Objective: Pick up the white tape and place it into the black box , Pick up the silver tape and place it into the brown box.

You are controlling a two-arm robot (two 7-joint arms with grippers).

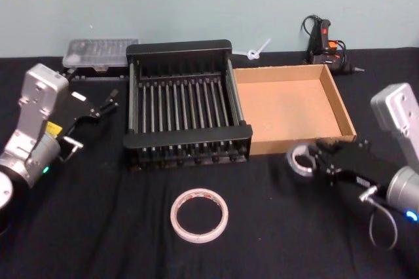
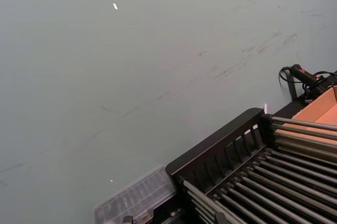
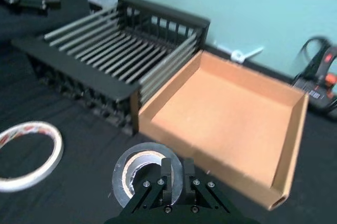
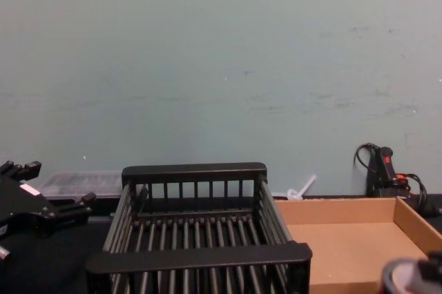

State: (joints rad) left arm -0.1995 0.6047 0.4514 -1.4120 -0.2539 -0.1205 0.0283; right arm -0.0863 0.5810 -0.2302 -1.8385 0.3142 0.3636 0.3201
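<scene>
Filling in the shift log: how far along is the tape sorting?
Nothing is boxed yet: the black slatted crate and shallow brown cardboard box hold no tape. In hand: the right gripper is shut on the small grey-silver tape roll, just before the cardboard box. Left: the large white tape ring lies on the table; the left gripper waits open beside the crate.

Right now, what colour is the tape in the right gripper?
Dark grey-silver tape with a pale core; right wrist view.
</scene>
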